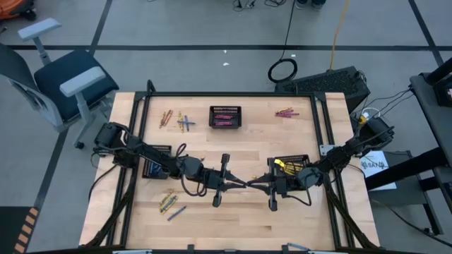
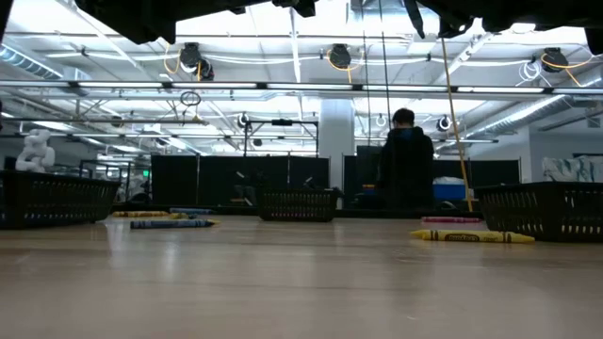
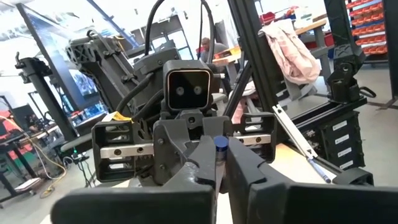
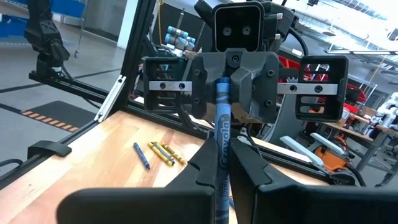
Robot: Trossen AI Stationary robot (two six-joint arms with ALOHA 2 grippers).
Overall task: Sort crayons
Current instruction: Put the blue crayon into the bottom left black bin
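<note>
The left pincer [image 1: 238, 182] and the right pincer [image 1: 256, 185] met tip to tip above the middle of the surface [image 1: 233, 226], both closed on one blue crayon [image 4: 221, 134] spanning between them. Loose yellow and blue crayons [image 1: 169, 205] lay near left. A black mesh basket [image 1: 224, 117] holding pink crayons stood at far centre.

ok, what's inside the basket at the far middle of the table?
The far middle basket holds several pink crayons, seen from overhead. The mesh wall hides them in the low view, so an exact count isn't possible.
</note>
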